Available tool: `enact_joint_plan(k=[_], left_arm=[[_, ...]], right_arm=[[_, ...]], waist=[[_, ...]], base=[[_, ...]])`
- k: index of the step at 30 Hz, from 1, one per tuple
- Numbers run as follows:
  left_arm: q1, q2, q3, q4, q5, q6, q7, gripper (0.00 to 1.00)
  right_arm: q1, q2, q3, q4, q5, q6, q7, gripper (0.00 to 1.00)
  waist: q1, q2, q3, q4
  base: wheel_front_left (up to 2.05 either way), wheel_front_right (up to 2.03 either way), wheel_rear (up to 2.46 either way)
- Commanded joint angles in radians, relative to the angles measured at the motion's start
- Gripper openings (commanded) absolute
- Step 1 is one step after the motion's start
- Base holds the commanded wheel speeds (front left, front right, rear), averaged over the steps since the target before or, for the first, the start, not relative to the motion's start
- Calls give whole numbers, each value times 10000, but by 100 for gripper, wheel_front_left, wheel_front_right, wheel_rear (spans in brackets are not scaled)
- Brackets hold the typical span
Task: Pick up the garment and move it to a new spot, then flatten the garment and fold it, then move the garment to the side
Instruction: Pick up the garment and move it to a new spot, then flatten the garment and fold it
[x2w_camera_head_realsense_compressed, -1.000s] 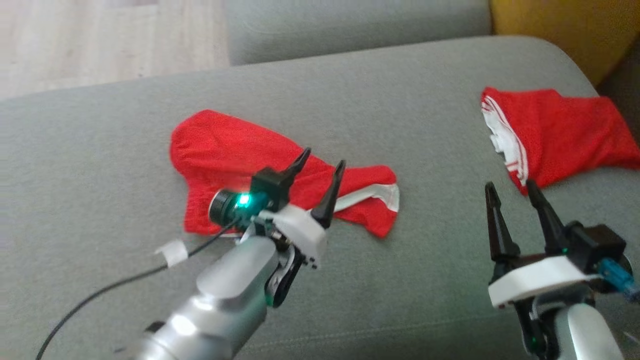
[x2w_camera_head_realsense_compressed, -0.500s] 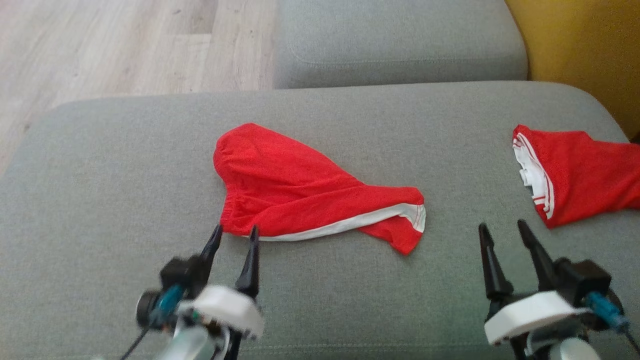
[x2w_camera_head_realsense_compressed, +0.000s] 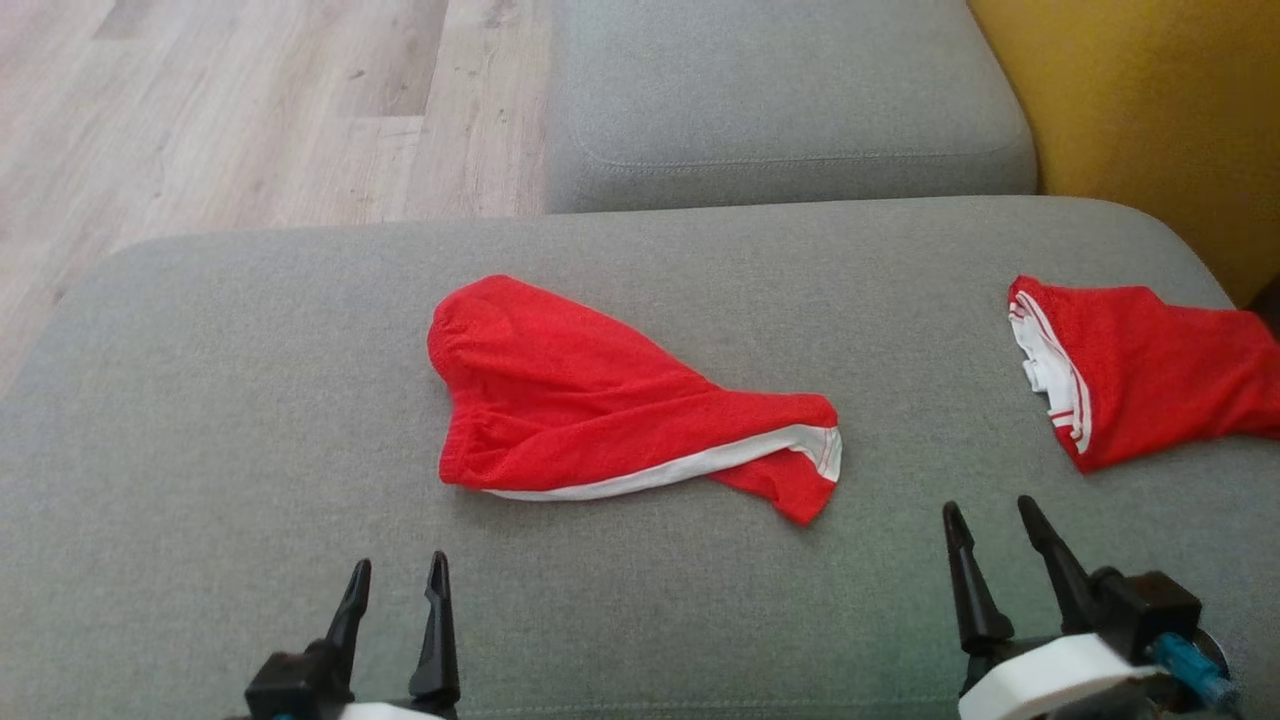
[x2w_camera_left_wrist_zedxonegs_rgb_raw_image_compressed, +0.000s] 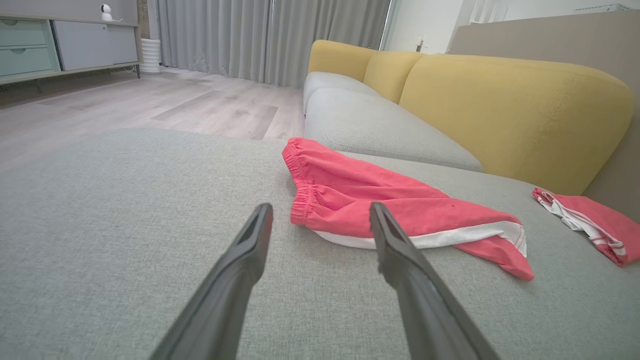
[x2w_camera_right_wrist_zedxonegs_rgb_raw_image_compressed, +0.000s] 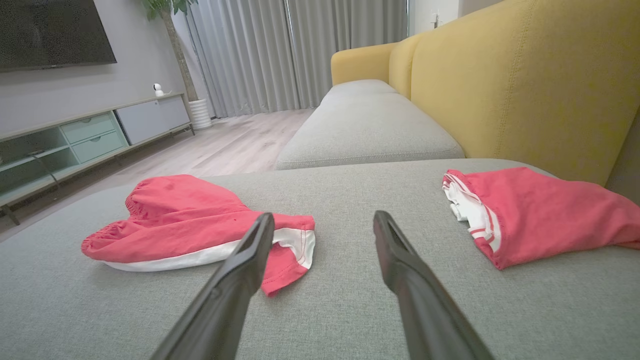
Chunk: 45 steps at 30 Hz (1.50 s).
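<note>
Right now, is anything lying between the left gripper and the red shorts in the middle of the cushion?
Nothing visible. Just bare grey cushion separates the open left gripper from the shorts and their waistband. The second red garment lies off to the right, out of that path.

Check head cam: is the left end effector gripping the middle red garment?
No, the left end effector is open and empty, with cushion between it and the garment.

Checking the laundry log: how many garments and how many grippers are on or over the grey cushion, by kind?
Red garments: 2, the middle garment and the right-edge garment
Grippers: 2, the left gripper and the right gripper, both open
Total: 4
</note>
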<state>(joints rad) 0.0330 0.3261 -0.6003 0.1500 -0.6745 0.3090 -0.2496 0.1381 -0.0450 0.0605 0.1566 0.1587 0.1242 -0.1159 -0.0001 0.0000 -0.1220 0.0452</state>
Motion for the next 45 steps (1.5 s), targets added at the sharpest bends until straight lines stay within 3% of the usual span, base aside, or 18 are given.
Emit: enact_joint_plan(k=[1, 39, 45], left_arm=[[-344, 148, 544, -409, 130, 84, -121, 100], [-146, 883, 710, -481, -80, -55, 561, 100], [-682, 837, 459, -211, -69, -338, 940, 100]], right_arm=[[-317, -52, 336, -278, 63, 65, -136, 100], [-410, -52, 520, 81, 100, 65, -129, 100], [-465, -52, 596, 1, 70, 65, -85, 100]], waist=[[1, 0, -41, -39], [1, 0, -135, -47], [1, 0, 92, -125]], base=[[0, 0, 0], [0, 0, 0], [0, 0, 0]])
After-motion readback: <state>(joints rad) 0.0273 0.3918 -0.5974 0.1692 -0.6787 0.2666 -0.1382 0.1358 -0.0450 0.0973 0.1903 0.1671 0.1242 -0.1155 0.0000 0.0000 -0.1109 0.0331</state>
